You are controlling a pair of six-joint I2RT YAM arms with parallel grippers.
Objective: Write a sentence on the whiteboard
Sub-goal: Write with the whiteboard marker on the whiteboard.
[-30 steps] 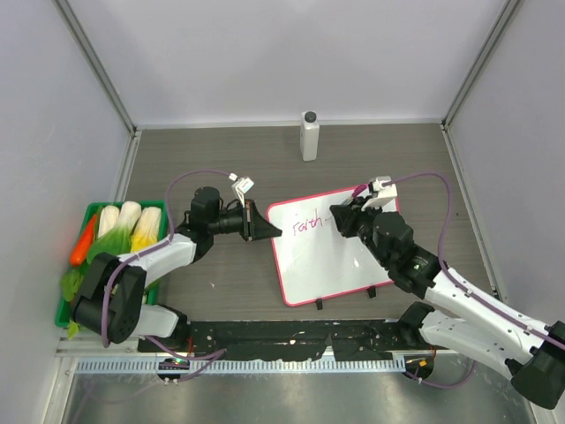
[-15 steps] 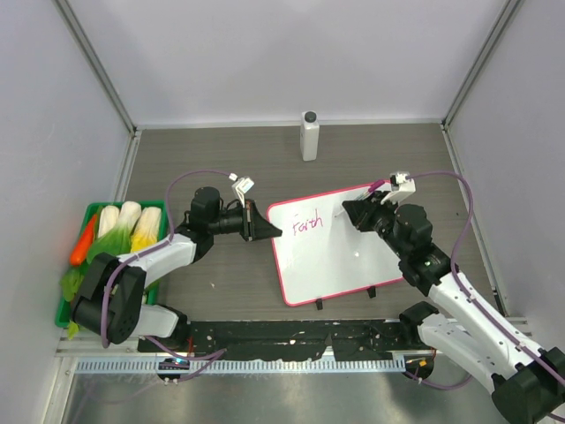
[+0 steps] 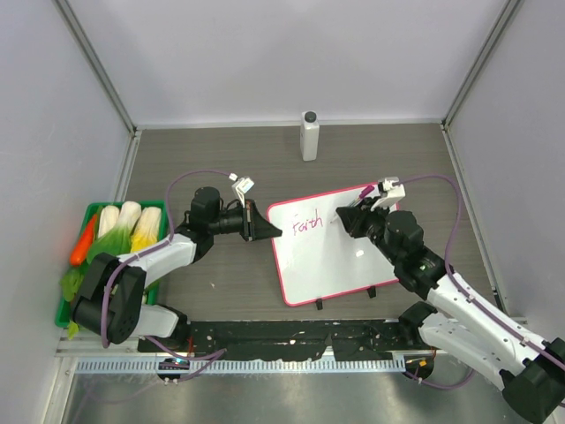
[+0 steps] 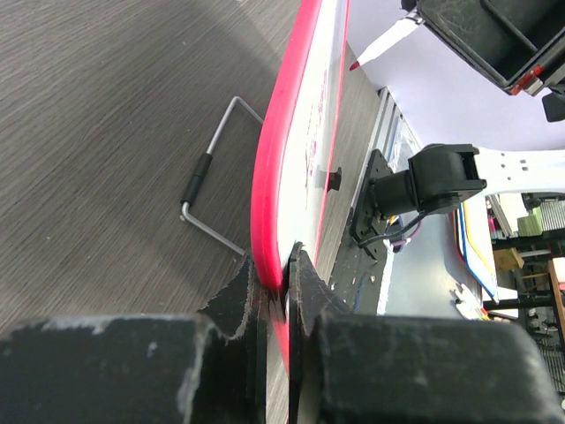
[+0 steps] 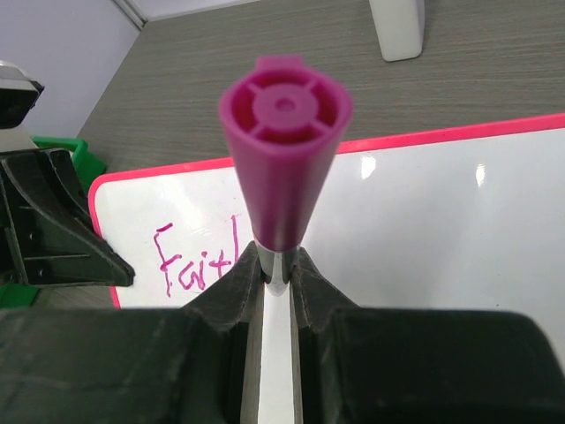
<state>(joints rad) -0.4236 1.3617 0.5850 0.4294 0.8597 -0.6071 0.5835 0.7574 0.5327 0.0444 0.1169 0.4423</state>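
As the right pincer [image 5: 281,265] stands clenched on a purple marker [image 5: 282,132], butt end toward the wrist camera and tip pointing down at the board, the entry begins there.

Item one: the left pincer [image 4: 284,274], clamped on the pink-red frame at the left edge of the whiteboard [image 3: 331,261] and steadying it. In the left wrist view the frame runs straight away from the jaws.

Item two: the whiteboard itself, propped up on a stand above the grey surface [image 3: 221,163] between the two arms, turned slightly so that its top edge rises toward the far right.

Item three: the sentence [image 3: 305,226], so far only the pink word "Faith" near the board's upper left corner, with bare white to its right and below.

Governing relation: the bare stretch lies directly under and to the right of the right pincer. The writing line follows the board's top edge, left to right. The right arm is the nearer one and the only one holding a pen. Whether the tip touches the board cannot be told from these views.

Judgement: the task is early, and the next strokes belong just right of "Faith".

Also present, well apart from the board: a white bottle [image 3: 309,135] at the far edge and a green tray [image 3: 88,210] of vegetables at the left.
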